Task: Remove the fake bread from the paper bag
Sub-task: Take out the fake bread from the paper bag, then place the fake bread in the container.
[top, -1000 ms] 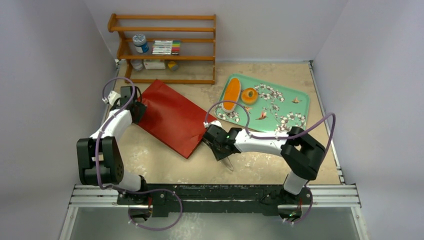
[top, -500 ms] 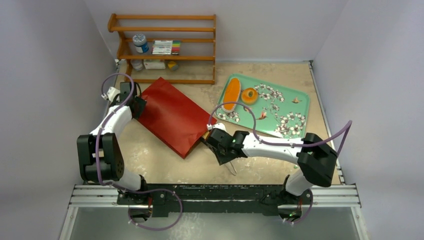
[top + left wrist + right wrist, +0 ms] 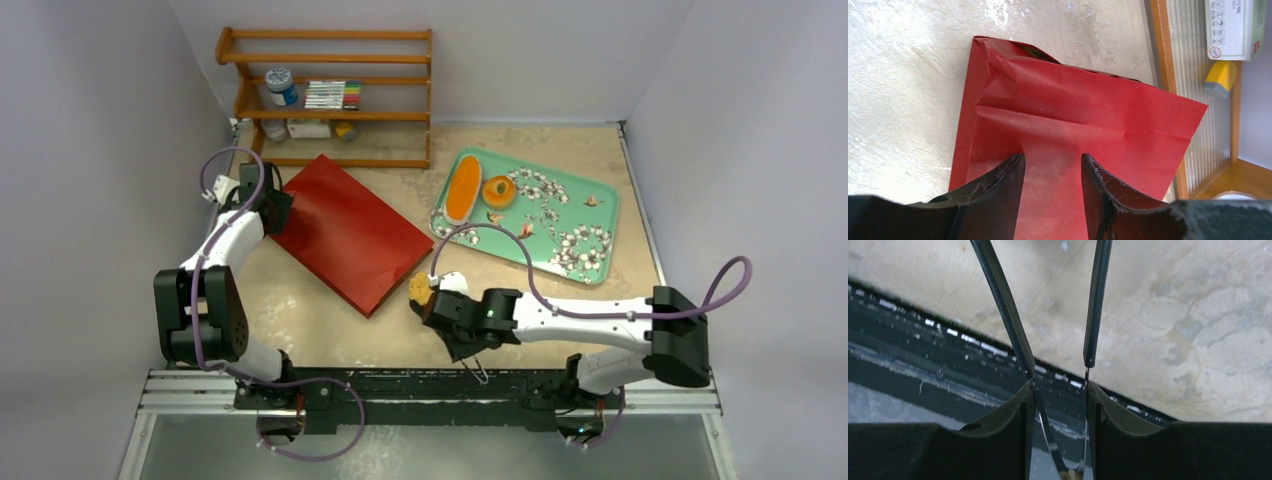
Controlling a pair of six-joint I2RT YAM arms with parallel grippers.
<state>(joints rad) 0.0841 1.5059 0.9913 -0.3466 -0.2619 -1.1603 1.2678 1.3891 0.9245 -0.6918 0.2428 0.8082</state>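
left claw (image 3: 1053, 160) part open above the paper bag (image 3: 345, 235) edge; right claw (image 3: 1060, 388) gripping thin tongs (image 3: 998, 295); one tan fake bread (image 3: 421, 290) piece sits on the worktop (image 3: 330, 330) just beside the bag's mouth, two more on the green tray (image 3: 572, 200)

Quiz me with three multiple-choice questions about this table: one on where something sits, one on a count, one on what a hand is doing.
1. Where is the long loaf? A on the floor; B on the green tray; C in a bowl.
2. How many bread pieces lie on that tray? A two; B four; C none.
3. The right hand is: A wide open and empty; B holding a cup; C closed on tongs.
Answers: B, the loaf lies at the tray's left end; A, only the loaf and a round bun lie there; C, the tongs' arms sit pinched in it.
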